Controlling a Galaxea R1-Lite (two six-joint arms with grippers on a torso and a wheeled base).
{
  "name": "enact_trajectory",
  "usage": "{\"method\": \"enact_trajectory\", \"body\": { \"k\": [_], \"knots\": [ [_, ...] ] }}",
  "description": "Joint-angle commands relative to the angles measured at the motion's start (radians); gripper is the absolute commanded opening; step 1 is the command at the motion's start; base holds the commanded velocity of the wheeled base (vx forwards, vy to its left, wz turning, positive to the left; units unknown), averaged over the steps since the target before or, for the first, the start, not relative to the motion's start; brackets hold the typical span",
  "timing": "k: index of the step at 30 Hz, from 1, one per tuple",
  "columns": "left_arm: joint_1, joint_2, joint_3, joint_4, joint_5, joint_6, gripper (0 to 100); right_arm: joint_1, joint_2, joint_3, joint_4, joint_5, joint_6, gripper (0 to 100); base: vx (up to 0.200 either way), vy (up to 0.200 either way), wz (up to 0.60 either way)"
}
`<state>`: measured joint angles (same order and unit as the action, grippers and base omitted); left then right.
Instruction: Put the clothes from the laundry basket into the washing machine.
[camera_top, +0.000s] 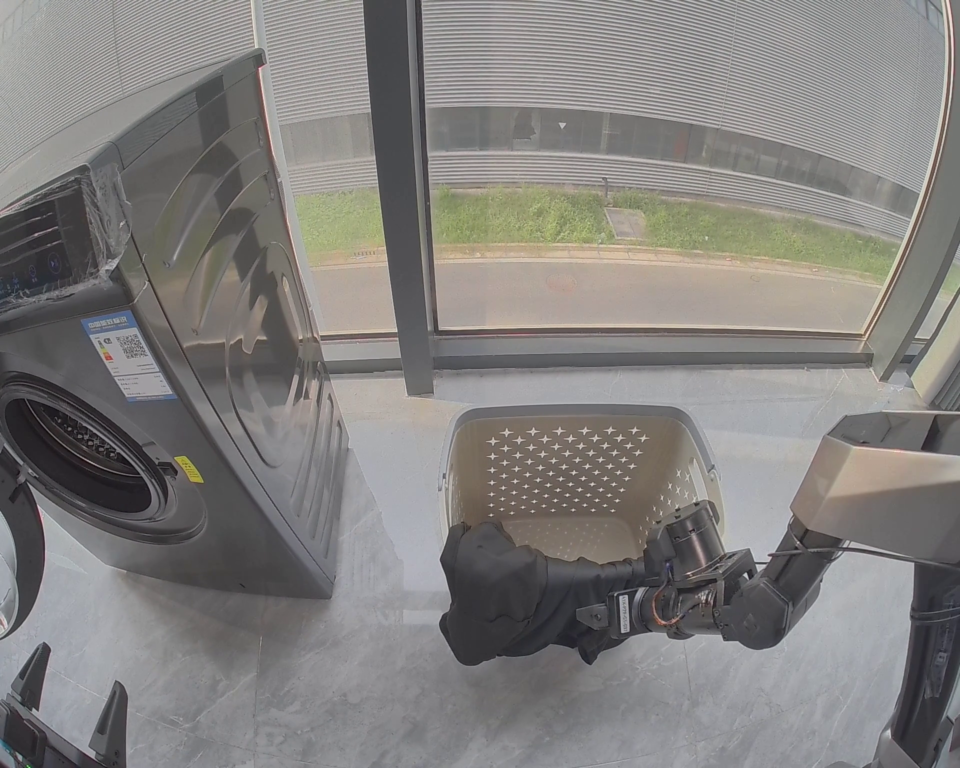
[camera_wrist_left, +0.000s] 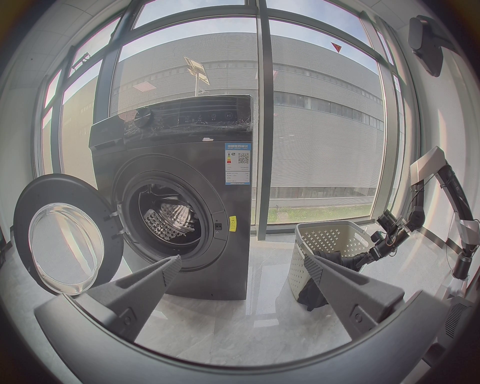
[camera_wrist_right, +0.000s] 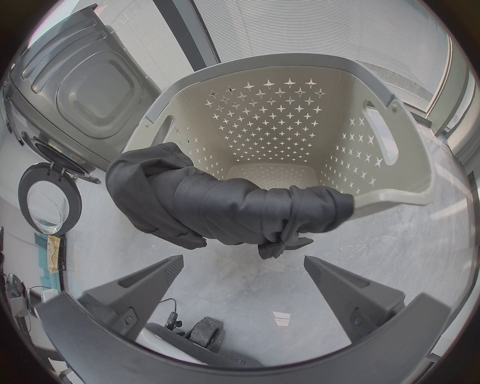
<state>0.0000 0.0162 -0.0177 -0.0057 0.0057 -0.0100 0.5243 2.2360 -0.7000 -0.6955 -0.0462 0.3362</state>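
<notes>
A cream laundry basket (camera_top: 575, 412) with a grey rim stands on the floor before the window. A dark garment (camera_top: 510, 600) hangs bunched over its near rim, also seen in the right wrist view (camera_wrist_right: 220, 205). My right gripper (camera_top: 610, 612) sits at that rim beside the garment; in its own view the gripper (camera_wrist_right: 242, 262) is open, with the cloth just beyond the fingertips and nothing between them. The grey washing machine (camera_top: 200, 350) stands at the left, its round door (camera_wrist_left: 65, 235) swung open and the drum (camera_wrist_left: 170, 217) bare. My left gripper (camera_wrist_left: 242, 262) is open and low, facing the washer.
A dark window pillar (camera_top: 400, 200) rises behind the basket, with a low sill along the glass wall. Bare marble floor (camera_top: 300, 680) lies between the washer and the basket. The inside of the basket (camera_wrist_right: 280, 175) holds nothing that I can see.
</notes>
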Motion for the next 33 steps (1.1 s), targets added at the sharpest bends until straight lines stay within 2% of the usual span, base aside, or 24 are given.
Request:
{"method": "enact_trajectory", "body": {
  "k": [1,9,25,26,27,33],
  "knots": [
    [0.000,-0.016,0.016,0.000,0.000,-0.001,100,-0.006,0.071,-0.061,0.002,0.000,0.006,100,0.000,0.000,0.00],
    [0.000,-0.016,0.016,0.000,0.000,-0.001,100,-0.009,0.140,-0.154,0.001,-0.001,0.047,100,0.000,0.000,0.00],
    [0.000,-0.016,0.016,0.000,0.000,-0.004,100,-0.013,0.174,-0.219,-0.022,-0.004,0.052,100,0.000,0.000,0.00],
    [0.000,-0.016,0.016,0.000,0.000,-0.004,100,-0.013,0.183,-0.219,-0.052,-0.027,0.049,100,0.000,0.000,0.00],
    [0.000,-0.016,0.016,0.000,0.000,-0.005,100,-0.013,0.188,-0.219,-0.062,-0.038,0.047,0,0.000,0.000,0.00],
    [0.000,-0.016,0.016,0.000,0.000,-0.005,100,-0.015,0.200,-0.213,-0.079,-0.041,0.047,0,0.000,0.000,0.00]
  ]
}}
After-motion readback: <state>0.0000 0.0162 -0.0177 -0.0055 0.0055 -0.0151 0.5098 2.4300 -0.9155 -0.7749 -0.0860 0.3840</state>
